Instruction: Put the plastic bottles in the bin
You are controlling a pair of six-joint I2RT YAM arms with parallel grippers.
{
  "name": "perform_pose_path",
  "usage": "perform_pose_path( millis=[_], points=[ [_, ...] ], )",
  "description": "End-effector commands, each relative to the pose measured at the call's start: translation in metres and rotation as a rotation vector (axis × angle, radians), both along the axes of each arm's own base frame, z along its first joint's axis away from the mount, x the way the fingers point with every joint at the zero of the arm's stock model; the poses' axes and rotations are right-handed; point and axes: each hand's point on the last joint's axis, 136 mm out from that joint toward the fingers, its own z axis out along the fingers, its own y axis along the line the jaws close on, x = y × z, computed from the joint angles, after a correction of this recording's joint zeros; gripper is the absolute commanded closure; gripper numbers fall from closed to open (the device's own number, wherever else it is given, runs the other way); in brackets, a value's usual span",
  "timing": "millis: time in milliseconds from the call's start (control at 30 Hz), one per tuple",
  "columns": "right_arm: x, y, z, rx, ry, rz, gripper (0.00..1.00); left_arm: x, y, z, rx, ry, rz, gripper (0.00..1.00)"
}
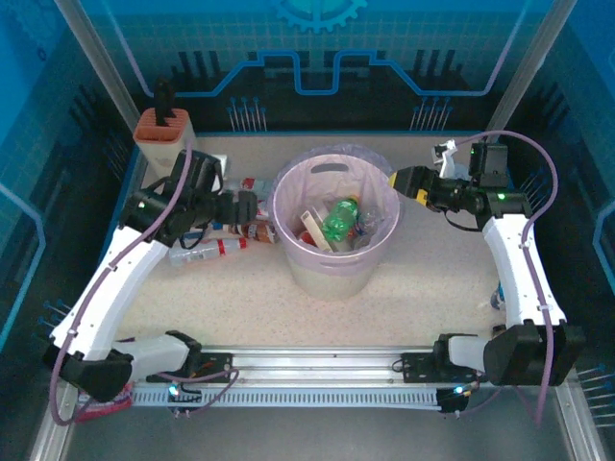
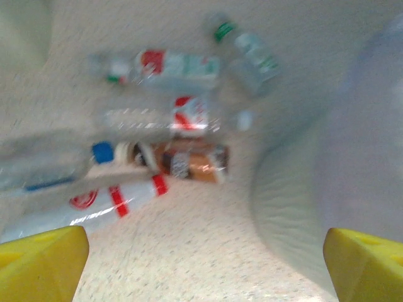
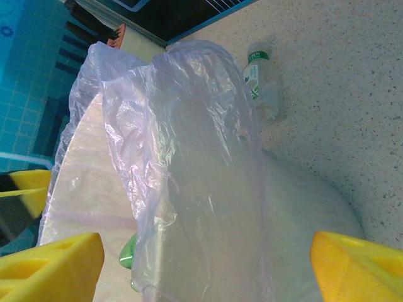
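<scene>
beige speckled table (image 1: 288, 307) is sitting inside blue walls (image 1: 58, 144); bin (image 1: 332, 274) is standing mid-table, holding some bottles (image 1: 338, 226); others are lying just left; left gripper (image 2: 206, 261) and right gripper (image 1: 399, 180) are gaping wide, empty

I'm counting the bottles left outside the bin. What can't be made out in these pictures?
- Top external: the left arm covers part of the bottle pile, so no sure count.
- Left wrist: motion blur smears the pile's labels.
- Right wrist: the pink bag veils the bin's contents.
- Top external: bottles in the bin overlap; uncountable.
</scene>
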Motion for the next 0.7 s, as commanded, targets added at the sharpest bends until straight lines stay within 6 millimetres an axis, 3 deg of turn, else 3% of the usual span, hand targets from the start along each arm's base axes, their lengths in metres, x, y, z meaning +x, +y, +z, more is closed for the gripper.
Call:
perform_pose_path(
  millis=[0,133,333,500,667],
  points=[
    [0.000,0.003,0.005,-0.018,-0.013,0.014,0.14,0.004,0.026,-0.046,-0.022,0.091,0.102,0.03],
    [-0.001,-0.001,0.003,-0.043,-0.011,-0.002,0.14,0.016,0.057,-0.096,0.054,0.155,0.183,0.01],
    [-0.001,-0.002,0.005,-0.044,-0.011,-0.007,0.14,0.035,0.085,-0.161,0.197,0.302,0.221,0.01],
    [-0.002,-0.003,0.007,-0.049,-0.011,-0.010,0.14,0.044,0.098,-0.191,0.219,0.348,0.246,0.01],
    [-0.002,-0.003,0.008,-0.049,-0.013,-0.014,0.14,0.039,0.103,-0.217,0.244,0.439,0.233,0.01]
  ],
)
